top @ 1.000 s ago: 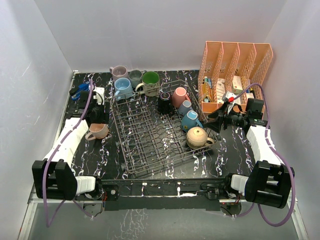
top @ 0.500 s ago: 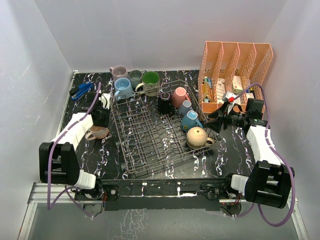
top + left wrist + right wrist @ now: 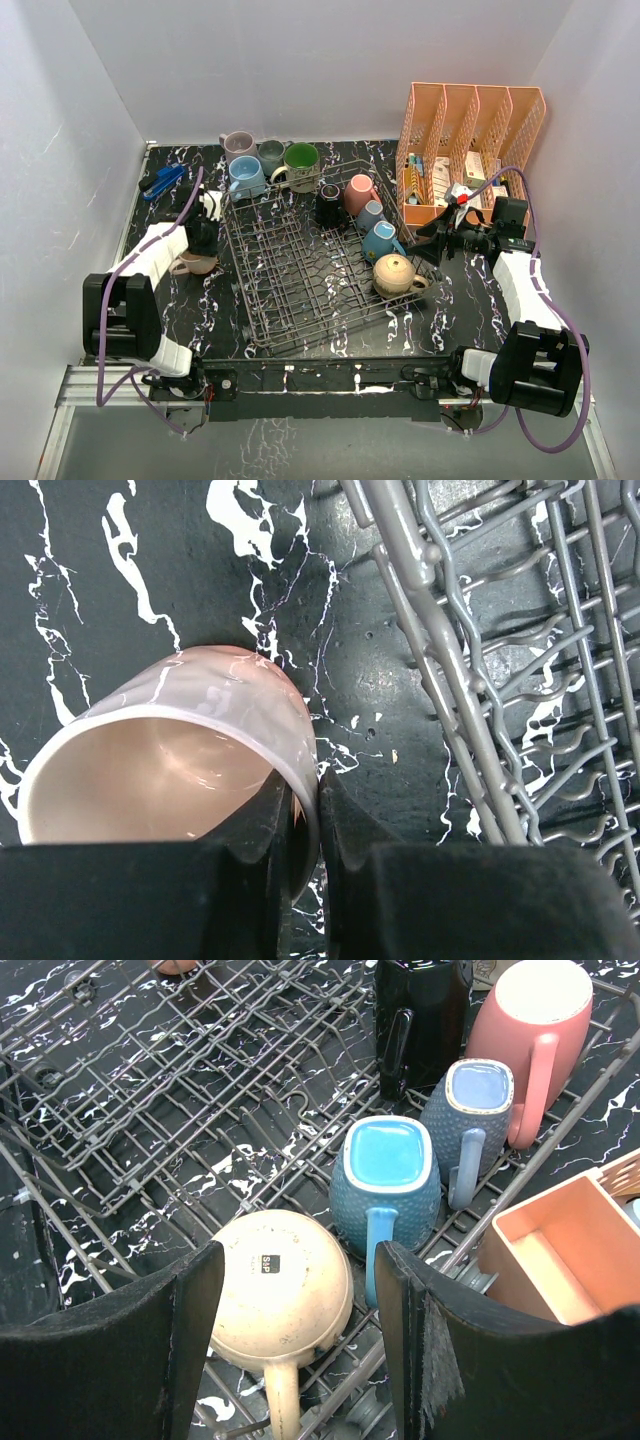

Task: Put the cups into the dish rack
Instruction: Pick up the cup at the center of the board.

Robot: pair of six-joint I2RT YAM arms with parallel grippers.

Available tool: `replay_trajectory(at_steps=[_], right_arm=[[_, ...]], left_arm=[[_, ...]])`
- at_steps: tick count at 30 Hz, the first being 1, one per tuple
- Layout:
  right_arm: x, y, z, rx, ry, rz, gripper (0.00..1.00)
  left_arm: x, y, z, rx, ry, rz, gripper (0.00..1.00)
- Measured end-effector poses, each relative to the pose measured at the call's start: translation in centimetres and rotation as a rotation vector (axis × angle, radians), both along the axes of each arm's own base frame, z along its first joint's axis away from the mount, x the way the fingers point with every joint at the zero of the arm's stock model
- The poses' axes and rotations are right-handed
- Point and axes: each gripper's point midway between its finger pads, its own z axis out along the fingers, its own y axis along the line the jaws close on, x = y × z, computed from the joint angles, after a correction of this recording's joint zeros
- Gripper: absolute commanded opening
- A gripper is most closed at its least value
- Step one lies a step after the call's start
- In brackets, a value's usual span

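**Left of the rack, a peach mug pinched by its rim**

On the dark table just left of the dish rack (image 3: 300,275), my left gripper (image 3: 305,805) is clamped on the peach mug (image 3: 190,715). One finger sits inside the mouth and the other outside, with only the thin wall between them. I judge the rim is the sensible hold, since the body is too round and broad for my jaws. Gripping it there also leaves the mug free to be turned over onto the tines.

The mug looks upright rather than tipped over. Its mouth opens towards my wrist, and its long axis runs away from my fingers down to the table. From overhead my own arm covers the top of it, but I can make out its handle on the left.

My right gripper (image 3: 300,1260) hangs over the right side of the rack with its fingers apart, holding nothing. Below it the cream mug (image 3: 285,1280) and the teal mug (image 3: 385,1185) rest bottoms-up among the wires, handles towards the near side. I think it waits there to stay out of the way.
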Motion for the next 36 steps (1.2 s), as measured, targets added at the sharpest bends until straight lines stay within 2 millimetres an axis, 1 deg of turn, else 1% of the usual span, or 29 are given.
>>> replay_trajectory(at_steps=[7,10,12,17,19,21,23,27,33,36], right_arm=[[0.0,0.0,0.0,0.000,0.000,0.000,0.63],[0.0,0.0,0.0,0.002,0.001,0.001,0.63],[0.0,0.0,0.0,0.002,0.000,0.002,0.63],[-0.1,0.1,0.0,0.004,0.000,0.004,0.63],[-0.1,0.1,0.1,0.005,-0.001,0.005,0.63],[-0.1,0.1,0.1,0.008,-0.002,0.008,0.63],[-0.1,0.2,0.2,0.011,-0.003,0.011,0.63],[-0.3,0.2,0.3,0.015,-0.008,0.017,0.63],[-0.5,0.4,0.9,0.022,-0.029,0.029,0.63],[-0.6,0.5,1.1,0.024,-0.034,0.033,0.63]], left_arm=[[-0.6,0.4,0.2,0.007,-0.008,0.030,0.00],[-1.1,0.7,1.4,0.015,-0.052,0.056,0.00],[-1.1,0.9,3.3,0.013,-0.119,0.080,0.00],[-1.0,1.1,9.3,-0.033,-0.354,0.141,0.00],[-1.3,0.9,11.6,-0.071,-0.446,0.169,0.00],[-1.7,0.5,13.3,-0.125,-0.514,0.189,0.00],[-2.1,-0.3,14.6,-0.196,-0.560,0.201,0.00],[-2.6,-2.7,16.8,-0.383,-0.614,0.210,0.00],[-2.7,-7.6,20.9,-0.754,-0.666,0.159,0.00],[-2.8,-10.1,21.6,-0.960,-0.653,0.128,0.00]])
